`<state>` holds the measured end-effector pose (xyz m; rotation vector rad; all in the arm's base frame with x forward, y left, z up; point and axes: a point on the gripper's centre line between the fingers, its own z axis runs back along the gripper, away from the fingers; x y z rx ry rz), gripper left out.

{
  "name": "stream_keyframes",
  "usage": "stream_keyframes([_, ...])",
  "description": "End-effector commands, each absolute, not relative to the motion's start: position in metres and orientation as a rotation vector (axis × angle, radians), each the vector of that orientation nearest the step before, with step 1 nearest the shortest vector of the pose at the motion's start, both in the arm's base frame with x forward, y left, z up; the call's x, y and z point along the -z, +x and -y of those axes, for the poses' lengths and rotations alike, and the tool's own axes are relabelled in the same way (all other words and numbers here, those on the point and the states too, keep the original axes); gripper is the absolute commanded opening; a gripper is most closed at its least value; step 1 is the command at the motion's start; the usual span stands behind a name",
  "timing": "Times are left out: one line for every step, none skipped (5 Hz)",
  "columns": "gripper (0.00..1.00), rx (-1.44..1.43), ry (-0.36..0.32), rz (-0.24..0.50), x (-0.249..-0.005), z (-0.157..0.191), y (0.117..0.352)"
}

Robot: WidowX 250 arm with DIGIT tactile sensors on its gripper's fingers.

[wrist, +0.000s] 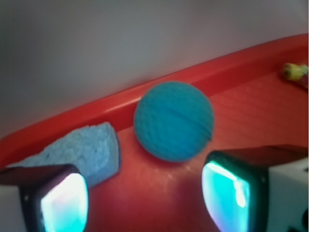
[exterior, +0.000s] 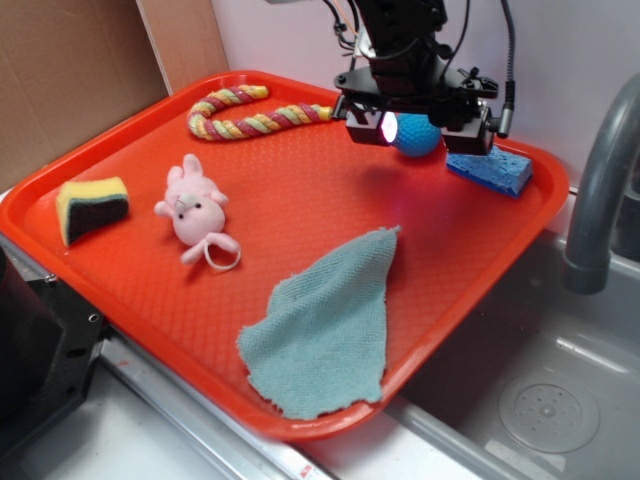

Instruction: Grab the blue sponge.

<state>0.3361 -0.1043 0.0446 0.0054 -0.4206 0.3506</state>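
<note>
The blue sponge [exterior: 491, 169] lies flat in the far right corner of the orange tray [exterior: 130, 250]. In the wrist view the blue sponge [wrist: 82, 150] shows at lower left, partly behind the left finger. My gripper [exterior: 420, 130] hovers open just left of the sponge, above the tray, with nothing between its fingers. In the wrist view my gripper [wrist: 145, 203] has the teal ball just ahead of its gap. A round teal ball [wrist: 174, 121] sits straight ahead of the jaws, beside the sponge; the teal ball [exterior: 416, 135] is half hidden behind the fingers in the exterior view.
On the tray lie a grey-green cloth [exterior: 325, 325], a pink plush toy [exterior: 195, 208], a yellow-and-black wedge sponge [exterior: 92, 207] and a knotted rope toy [exterior: 250, 112]. A wall stands close behind the tray's far rim. A sink basin and grey faucet [exterior: 595, 190] are to the right.
</note>
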Motion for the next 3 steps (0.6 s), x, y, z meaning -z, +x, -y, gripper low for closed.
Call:
stream_keyframes([1.00,-0.314,-0.041,0.498,-0.071,0.120,0.359])
stream_keyframes([1.00,-0.322,-0.046,0.535,-0.082,0.117,0.354])
stream_keyframes([1.00,-0.338,-0.067,0.580,-0.092,0.114,0.346])
